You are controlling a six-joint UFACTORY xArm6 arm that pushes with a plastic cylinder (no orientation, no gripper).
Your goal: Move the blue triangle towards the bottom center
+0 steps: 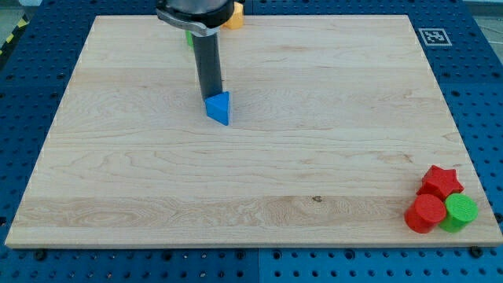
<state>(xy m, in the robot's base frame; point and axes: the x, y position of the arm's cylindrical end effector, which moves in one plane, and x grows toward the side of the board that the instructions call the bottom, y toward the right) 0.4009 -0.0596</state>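
Note:
The blue triangle (pixel 220 108) lies on the wooden board (pixel 314 141), left of centre in the upper half. My tip (pixel 210 97) stands right at the triangle's upper left edge, touching it or very nearly so. The dark rod rises from there to the view's top.
A red star (pixel 440 181), a red cylinder (pixel 425 212) and a green cylinder (pixel 459 212) are clustered at the board's bottom right corner. An orange block (pixel 233 16) and a green block (pixel 189 34) sit at the top edge, partly hidden by the arm. A marker tag (pixel 433 36) is at the top right.

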